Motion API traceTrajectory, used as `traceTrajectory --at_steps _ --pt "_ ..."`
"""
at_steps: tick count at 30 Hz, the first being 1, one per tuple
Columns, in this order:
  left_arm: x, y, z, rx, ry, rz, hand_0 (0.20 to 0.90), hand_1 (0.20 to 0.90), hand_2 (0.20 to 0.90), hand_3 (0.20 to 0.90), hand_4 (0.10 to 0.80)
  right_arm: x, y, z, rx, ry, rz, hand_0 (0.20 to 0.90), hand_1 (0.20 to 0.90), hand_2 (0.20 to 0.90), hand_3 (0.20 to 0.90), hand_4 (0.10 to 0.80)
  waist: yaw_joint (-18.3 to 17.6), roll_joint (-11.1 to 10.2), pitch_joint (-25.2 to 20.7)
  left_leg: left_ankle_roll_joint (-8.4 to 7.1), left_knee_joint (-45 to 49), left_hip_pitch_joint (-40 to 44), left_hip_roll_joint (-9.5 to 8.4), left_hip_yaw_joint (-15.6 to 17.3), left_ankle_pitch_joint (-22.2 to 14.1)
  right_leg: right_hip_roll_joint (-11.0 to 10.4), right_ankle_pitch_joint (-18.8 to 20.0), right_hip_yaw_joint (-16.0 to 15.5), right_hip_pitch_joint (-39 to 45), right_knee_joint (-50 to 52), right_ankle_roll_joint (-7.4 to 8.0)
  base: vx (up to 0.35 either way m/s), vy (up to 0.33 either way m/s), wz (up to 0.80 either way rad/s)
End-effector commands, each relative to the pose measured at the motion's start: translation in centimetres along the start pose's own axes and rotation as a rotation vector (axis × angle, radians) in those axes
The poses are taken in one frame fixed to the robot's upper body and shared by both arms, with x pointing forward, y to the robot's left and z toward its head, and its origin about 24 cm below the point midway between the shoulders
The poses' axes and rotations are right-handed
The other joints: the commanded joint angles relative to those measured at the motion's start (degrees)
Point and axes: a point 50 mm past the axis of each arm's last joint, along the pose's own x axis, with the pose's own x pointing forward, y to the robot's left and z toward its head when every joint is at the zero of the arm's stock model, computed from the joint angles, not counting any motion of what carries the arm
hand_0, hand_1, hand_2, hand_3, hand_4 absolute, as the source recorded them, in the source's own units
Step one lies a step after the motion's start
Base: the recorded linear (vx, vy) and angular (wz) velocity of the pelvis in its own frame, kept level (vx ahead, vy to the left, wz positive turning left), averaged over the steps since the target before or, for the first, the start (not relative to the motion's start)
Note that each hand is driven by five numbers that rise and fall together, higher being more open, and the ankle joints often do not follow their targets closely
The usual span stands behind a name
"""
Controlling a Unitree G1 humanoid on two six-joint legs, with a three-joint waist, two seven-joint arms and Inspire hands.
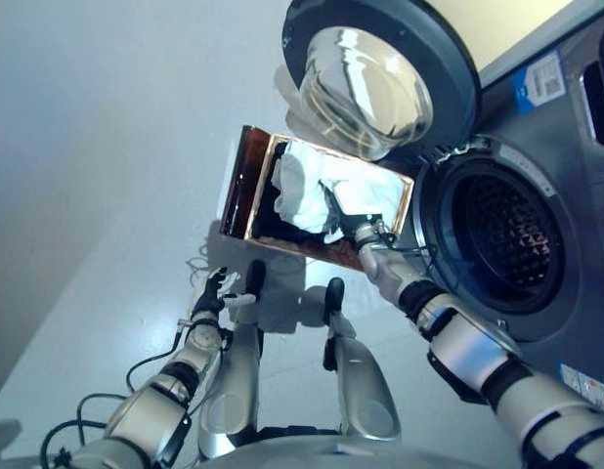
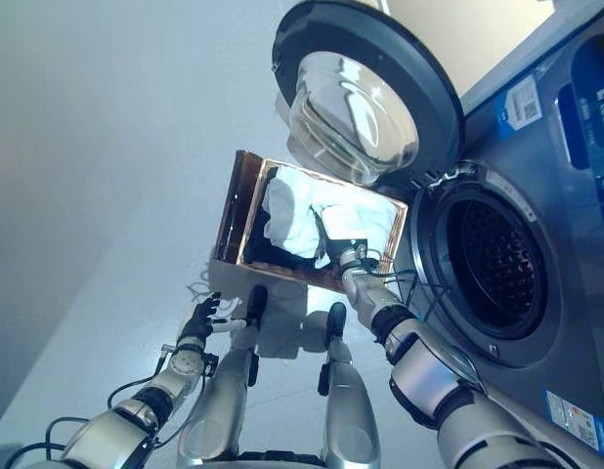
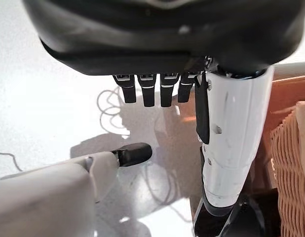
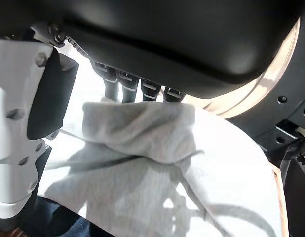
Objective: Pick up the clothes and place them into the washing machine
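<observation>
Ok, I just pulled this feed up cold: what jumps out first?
The washing machine on the right stands ready, its round door swung wide open and the dark drum exposed. Just left of the opening sits a brown basket holding a pile of white clothes, and the right hand is down on that pile. The left hand hangs idle over bare floor, low on the left.

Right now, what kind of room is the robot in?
Probably a laundry room. There's a washer with its door swung open, and beside it a basket of clothes that the right hand reaches into.
</observation>
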Motion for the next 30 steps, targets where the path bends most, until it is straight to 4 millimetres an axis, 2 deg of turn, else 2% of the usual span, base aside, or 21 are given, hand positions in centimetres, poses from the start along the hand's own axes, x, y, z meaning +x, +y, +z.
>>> traceTrajectory --at_steps 1,3,5,8,9,10,19,20,21,23,24,30 --pt "-0.2 0.1 0.5 -0.034 -0.058 0.023 0.900 0.900 0.900 0.900 0.800 2.1 -5.0 -2.9 -0.040 0.091 -0.166 0.900 0.900 0.900 0.900 0.800 0.37 2.35 0.17 -2.84 -0.09 -4.84 0.49 1.86 2.56 -1.31 -2.94 2.11 -4.90 8.25 0.68 -0.053 0.033 0.02" --pt "-0.2 0.2 0.6 -0.040 -0.067 0.025 0.900 0.900 0.900 0.900 0.800 2.3 -5.8 -3.2 -0.047 0.100 -0.185 0.900 0.900 0.900 0.900 0.800 0.41 2.49 0.43 -2.82 0.53 -5.75 0.38 1.84 2.46 -1.36 -2.95 2.04 -5.69 8.65 0.67 -0.046 0.025 0.03" --pt "0.0 0.8 1.1 -0.052 -0.084 0.041 0.900 0.900 0.900 0.900 0.800 3.1 -8.0 -3.4 -0.051 0.104 -0.250 0.900 0.900 0.900 0.900 0.800 0.64 2.58 0.94 -2.75 1.64 -8.13 0.04 1.87 2.35 -1.49 -2.64 2.11 -7.75 9.06 0.71 -0.047 0.017 0.04" --pt "0.0 0.9 1.0 -0.056 -0.079 0.050 0.900 0.900 0.900 0.900 0.800 3.4 -9.0 -3.4 -0.039 0.111 -0.282 0.900 0.900 0.900 0.900 0.800 0.72 2.55 0.94 -2.77 2.37 -9.93 -0.02 1.77 2.30 -1.52 -2.45 2.08 -9.45 9.46 0.66 -0.032 0.012 0.00" --pt "0.1 1.2 1.2 -0.062 -0.087 0.060 0.900 0.900 0.900 0.900 0.800 3.9 -10.5 -3.0 -0.033 0.093 -0.321 0.900 0.900 0.900 0.900 0.800 0.68 2.39 0.94 -2.79 3.12 -11.61 -0.23 1.70 2.27 -1.44 -2.30 2.15 -10.88 9.83 0.65 -0.037 0.002 -0.01" --pt "0.1 1.3 1.3 -0.063 -0.093 0.064 0.900 0.900 0.900 0.900 0.800 4.0 -11.0 -3.0 -0.038 0.088 -0.338 0.900 0.900 0.900 0.900 0.800 0.64 2.29 0.94 -2.78 3.52 -12.33 -0.26 1.69 2.21 -1.43 -2.26 2.08 -11.44 9.93 0.64 -0.036 0.002 -0.01" --pt "0.2 1.1 1.9 -0.069 -0.113 0.064 0.900 0.900 0.900 0.900 0.800 4.8 -14.0 -2.2 -0.049 0.063 -0.433 0.900 0.900 0.900 0.900 0.800 0.60 2.23 0.94 -2.66 5.71 -15.88 -0.76 1.58 1.76 -1.22 -2.17 2.38 -14.66 11.01 0.45 -0.016 0.009 0.00" --pt "0.2 1.1 1.9 -0.068 -0.112 0.063 0.900 0.900 0.900 0.900 0.800 4.8 -14.1 -2.1 -0.047 0.060 -0.440 0.620 0.620 0.620 0.620 0.600 0.60 2.25 0.94 -2.67 5.80 -15.88 -0.74 1.55 1.71 -1.22 -2.22 2.37 -14.74 11.15 0.41 0.000 0.000 0.00" --pt "0.2 0.9 1.9 -0.067 -0.111 0.062 0.900 0.900 0.900 0.900 0.800 4.9 -14.5 -2.0 -0.047 0.056 -0.450 0.475 0.475 0.475 0.475 0.496 0.60 2.18 0.94 -2.62 6.10 -16.16 -0.75 1.61 1.64 -1.18 -2.28 2.43 -15.04 11.42 0.35 0.000 0.000 0.00" --pt "0.2 0.9 2.0 -0.066 -0.113 0.063 0.900 0.900 0.900 0.900 0.800 5.0 -14.7 -1.8 -0.044 0.051 -0.459 0.392 0.392 0.392 0.392 0.437 0.59 2.16 0.94 -2.59 6.19 -16.17 -0.74 1.68 1.59 -1.21 -2.14 2.55 -15.19 11.50 0.39 -0.016 0.009 0.01" --pt "0.2 0.9 2.0 -0.065 -0.114 0.062 0.900 0.900 0.900 0.900 0.800 5.0 -14.7 -1.8 -0.047 0.053 -0.459 0.200 0.200 0.200 0.200 0.300 0.62 2.16 0.94 -2.50 6.21 -16.17 -0.74 1.81 1.52 -1.20 -2.10 2.68 -15.23 11.45 0.43 0.000 0.000 0.00" --pt "0.2 0.9 2.2 -0.074 -0.123 0.062 0.900 0.900 0.900 0.900 0.800 5.0 -15.2 -1.6 -0.080 0.036 -0.477 0.200 0.200 0.200 0.200 0.300 0.60 2.10 0.94 -2.28 6.51 -16.38 -0.77 1.60 1.38 -1.22 -2.33 2.81 -15.63 12.00 0.49 -0.014 0.006 -0.03"
